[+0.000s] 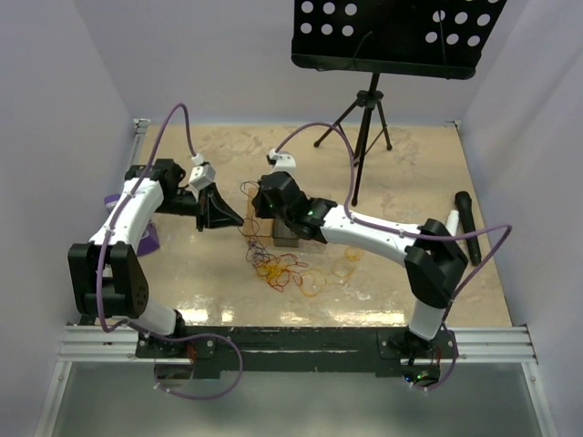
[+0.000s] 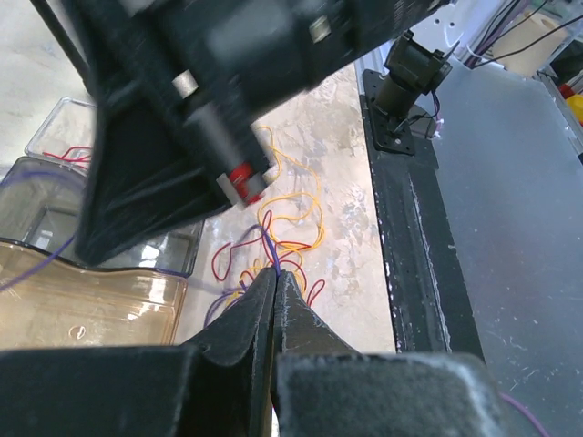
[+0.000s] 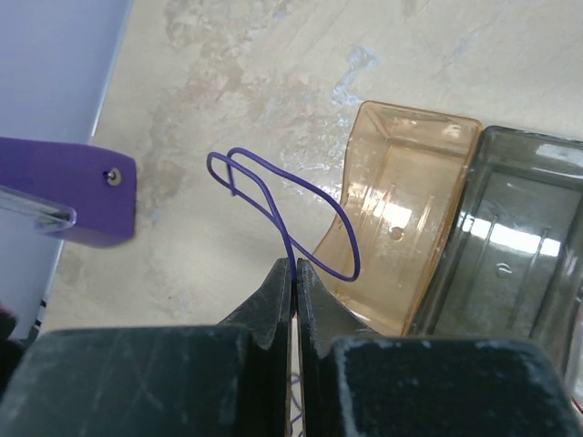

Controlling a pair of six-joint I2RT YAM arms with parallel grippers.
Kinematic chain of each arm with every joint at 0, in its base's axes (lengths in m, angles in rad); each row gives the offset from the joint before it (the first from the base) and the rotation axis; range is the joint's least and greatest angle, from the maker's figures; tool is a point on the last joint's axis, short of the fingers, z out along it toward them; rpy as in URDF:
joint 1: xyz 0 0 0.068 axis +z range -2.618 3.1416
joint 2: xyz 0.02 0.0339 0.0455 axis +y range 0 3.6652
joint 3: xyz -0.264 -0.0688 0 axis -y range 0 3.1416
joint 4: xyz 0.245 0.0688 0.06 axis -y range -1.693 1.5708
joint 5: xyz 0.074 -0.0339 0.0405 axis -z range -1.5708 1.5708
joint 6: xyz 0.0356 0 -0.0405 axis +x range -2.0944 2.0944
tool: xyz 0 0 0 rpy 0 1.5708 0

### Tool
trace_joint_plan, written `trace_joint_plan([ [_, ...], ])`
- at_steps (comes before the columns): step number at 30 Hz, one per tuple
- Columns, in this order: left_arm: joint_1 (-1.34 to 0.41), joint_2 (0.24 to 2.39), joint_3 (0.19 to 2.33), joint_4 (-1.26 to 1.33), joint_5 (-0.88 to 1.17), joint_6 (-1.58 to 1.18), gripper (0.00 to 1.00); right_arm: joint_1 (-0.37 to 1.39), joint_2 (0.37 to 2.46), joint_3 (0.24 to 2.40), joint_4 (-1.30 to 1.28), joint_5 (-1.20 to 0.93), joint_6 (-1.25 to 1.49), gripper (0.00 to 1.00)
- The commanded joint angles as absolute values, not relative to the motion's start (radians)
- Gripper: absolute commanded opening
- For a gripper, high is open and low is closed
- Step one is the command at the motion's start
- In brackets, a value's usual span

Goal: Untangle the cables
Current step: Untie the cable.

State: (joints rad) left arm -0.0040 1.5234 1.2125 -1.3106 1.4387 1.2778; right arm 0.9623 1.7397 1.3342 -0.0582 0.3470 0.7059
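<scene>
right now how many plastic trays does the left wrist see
3: clear tray upper left, smoky grey tray below it, amber tray lowest; the right arm may hide more.

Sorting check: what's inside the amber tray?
The amber tray's visible floor looks bare. The purple wire pinched by the right gripper loops in front of its wall, and the fingers hide its nearest end.

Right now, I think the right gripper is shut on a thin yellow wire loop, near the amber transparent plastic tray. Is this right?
Not quite: the colour is wrong. The right gripper is shut on a thin purple wire loop, not a yellow one, near the amber transparent plastic tray. The right wrist view shows this.
</scene>
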Motion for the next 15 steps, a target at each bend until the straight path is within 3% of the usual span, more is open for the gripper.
trace_joint_plan([
  [1,0.0,1.48,1.227,-1.316,1.632,1.31,0.0,0.945,1.825,1.442,-0.098,0.285,0.672,0.0],
  [3,0.0,1.468,1.226,-1.316,1.634,1.304,0.0,0.936,1.856,1.465,-0.11,0.276,0.675,0.03],
  [5,0.0,1.451,1.226,-1.318,1.634,1.293,0.0,0.928,1.882,1.491,-0.133,0.276,0.676,0.25],
  [7,0.0,1.434,1.221,-1.316,1.631,1.29,0.0,0.922,1.894,1.502,-0.153,0.287,0.683,0.37],
  [12,0.0,1.404,1.216,-1.315,1.618,1.284,0.0,0.91,1.861,1.488,-0.167,0.308,0.69,0.58],
  [15,0.0,1.413,1.226,-1.316,1.621,1.284,0.0,0.905,1.838,1.493,-0.184,0.33,0.689,0.61],
])
